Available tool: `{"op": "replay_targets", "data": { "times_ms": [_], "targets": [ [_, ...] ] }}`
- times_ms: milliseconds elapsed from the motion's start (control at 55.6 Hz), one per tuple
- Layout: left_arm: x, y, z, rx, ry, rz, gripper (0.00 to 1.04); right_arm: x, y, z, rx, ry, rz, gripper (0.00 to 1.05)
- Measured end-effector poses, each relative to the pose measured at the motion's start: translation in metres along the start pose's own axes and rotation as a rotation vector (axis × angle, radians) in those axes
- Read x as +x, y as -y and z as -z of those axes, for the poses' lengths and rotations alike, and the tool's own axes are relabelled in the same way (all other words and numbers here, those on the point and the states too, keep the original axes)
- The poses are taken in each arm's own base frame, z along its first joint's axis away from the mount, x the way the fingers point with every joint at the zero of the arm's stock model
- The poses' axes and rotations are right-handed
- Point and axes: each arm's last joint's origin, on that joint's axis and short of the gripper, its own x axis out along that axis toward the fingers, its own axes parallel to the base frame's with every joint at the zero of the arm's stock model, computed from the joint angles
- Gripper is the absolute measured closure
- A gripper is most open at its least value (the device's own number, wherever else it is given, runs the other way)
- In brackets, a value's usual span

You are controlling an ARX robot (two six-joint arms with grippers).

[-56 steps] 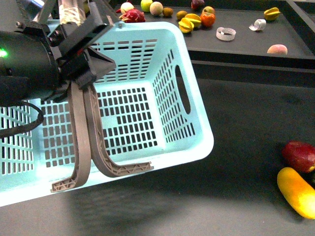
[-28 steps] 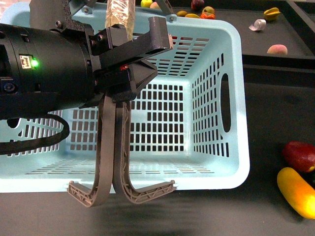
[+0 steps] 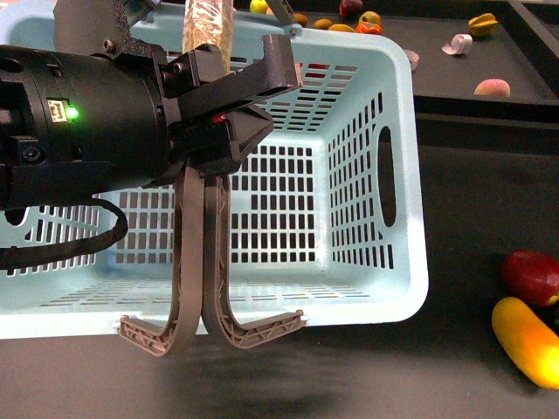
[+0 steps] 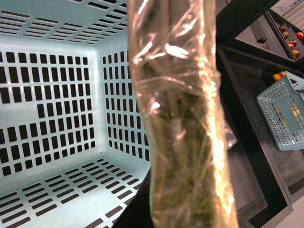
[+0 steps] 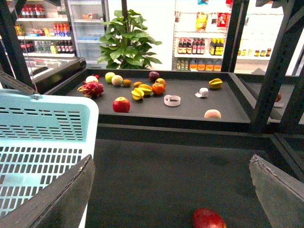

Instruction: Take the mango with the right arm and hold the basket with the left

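The light aqua basket [image 3: 410, 175] fills the left and middle of the front view, behind my left gripper's two grey-brown fingers [image 3: 188, 262]. My left gripper [image 3: 218, 131], on the bulky black arm with the green light, is shut on a film-wrapped bar. The yellow-orange mango [image 3: 527, 340] lies on the dark surface at the lower right, just in front of a dark red fruit [image 3: 531, 277]. My right gripper [image 5: 171, 194] is open; its two grey fingers [image 5: 52, 204] stand wide apart above the dark red fruit [image 5: 208, 218], with the basket [image 5: 42, 142] beside them. The mango is out of that view.
A raised black shelf [image 3: 437, 74] at the back carries several fruits, a peach [image 3: 492, 87] and a white tape roll [image 5: 172, 100]. Black frame posts [image 5: 266, 71] stand near the right gripper. A film-wrapped brownish bar [image 4: 180, 118] blocks the left wrist view. A second basket [image 4: 285, 114] sits far off.
The basket has swung from a skewed tilt to nearly square to the camera, and the left arm has come in over it. In the last half second the basket drifted slightly left.
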Motion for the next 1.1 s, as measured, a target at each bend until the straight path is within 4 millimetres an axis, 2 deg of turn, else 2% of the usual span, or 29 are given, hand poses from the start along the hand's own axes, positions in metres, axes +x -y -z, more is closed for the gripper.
{"op": "replay_targets", "data": {
  "times_ms": [324, 432, 612, 756, 918, 1098],
  "targets": [
    [0.0, 0.0, 0.0, 0.0, 0.0, 0.0, 0.99, 0.0, 0.0, 0.0, 0.0, 0.0, 0.0, 0.08],
    [0.0, 0.0, 0.0, 0.0, 0.0, 0.0, 0.99, 0.004, 0.002, 0.003, -0.023, -0.092, 0.118, 0.08],
    [0.0, 0.0, 0.0, 0.001, 0.002, 0.0, 0.99, 0.028, 0.011, 0.009, -0.022, -0.168, 0.122, 0.08],
    [0.0, 0.0, 0.0, 0.001, 0.001, 0.001, 0.99, 0.057, 0.022, 0.016, 0.005, -0.244, 0.084, 0.08],
    [0.0, 0.0, -0.001, 0.0, 0.002, 0.0, 0.99, 0.089, 0.038, 0.046, 0.06, -0.395, 0.069, 0.08],
    [0.0, 0.0, 0.0, 0.001, 0.002, -0.001, 0.99, 0.106, 0.051, 0.087, 0.081, -0.528, 0.079, 0.08]
  ]
}}
